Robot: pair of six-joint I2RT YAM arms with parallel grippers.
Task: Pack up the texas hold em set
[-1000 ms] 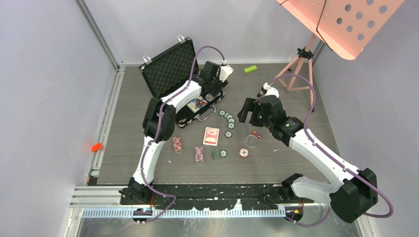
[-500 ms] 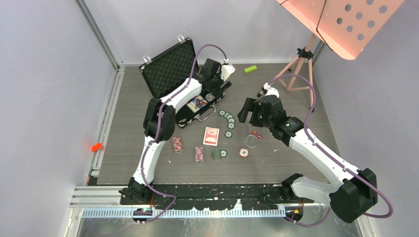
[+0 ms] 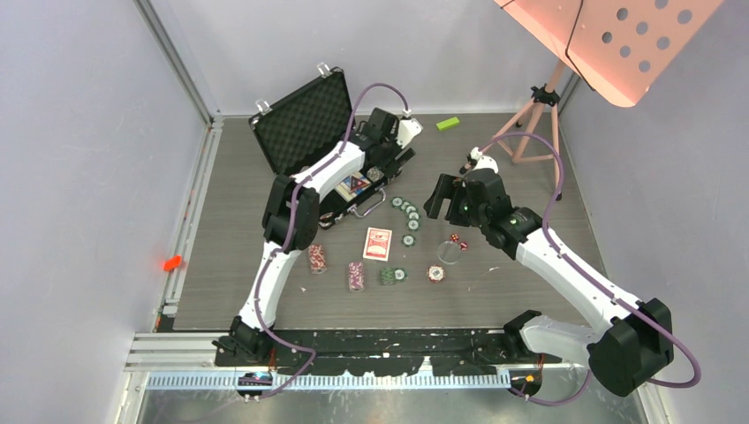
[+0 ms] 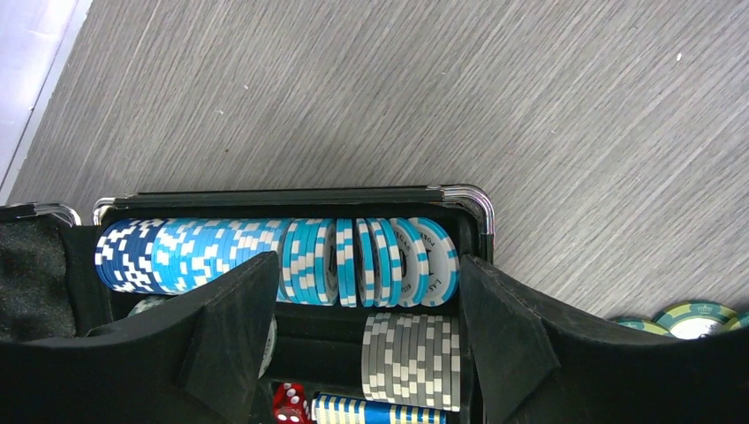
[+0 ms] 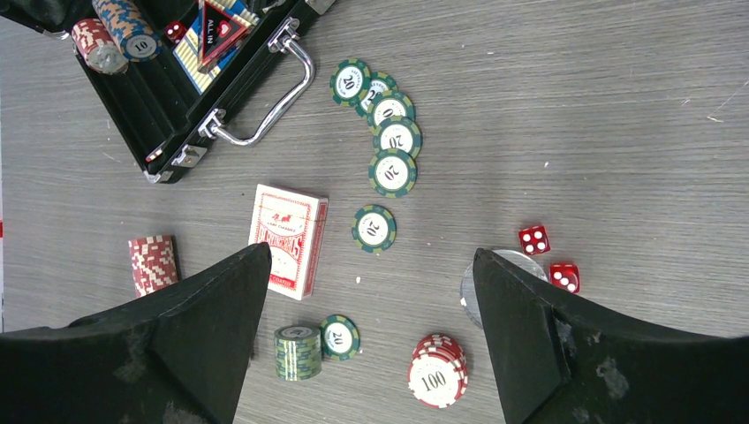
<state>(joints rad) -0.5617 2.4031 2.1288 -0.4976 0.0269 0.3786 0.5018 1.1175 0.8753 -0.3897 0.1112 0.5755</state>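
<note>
Left gripper point(image 4: 366, 269): my fingers are spread, pinching nothing. Just beyond their tips the small black foam-lined briefcase point(image 4: 291, 193) lies open. A row of blue-and-white striped chips point(image 4: 265, 256) stands on edge inside it, their print only partly legible.

Right gripper point(image 5: 369, 265): fingers spread, empty. Between them lies a green-rimmed chip marked "20" point(image 5: 374, 228). The red-backed card deck point(image 5: 288, 238) sits beside one finger. Near the other are red dice point(image 5: 533, 239) and a red chip stack marked "100" point(image 5: 437, 375).

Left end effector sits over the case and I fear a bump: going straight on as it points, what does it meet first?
Most likely the row of blue chips in the briefcase, straight ahead of the open left end effector; depth is unclear.
</note>
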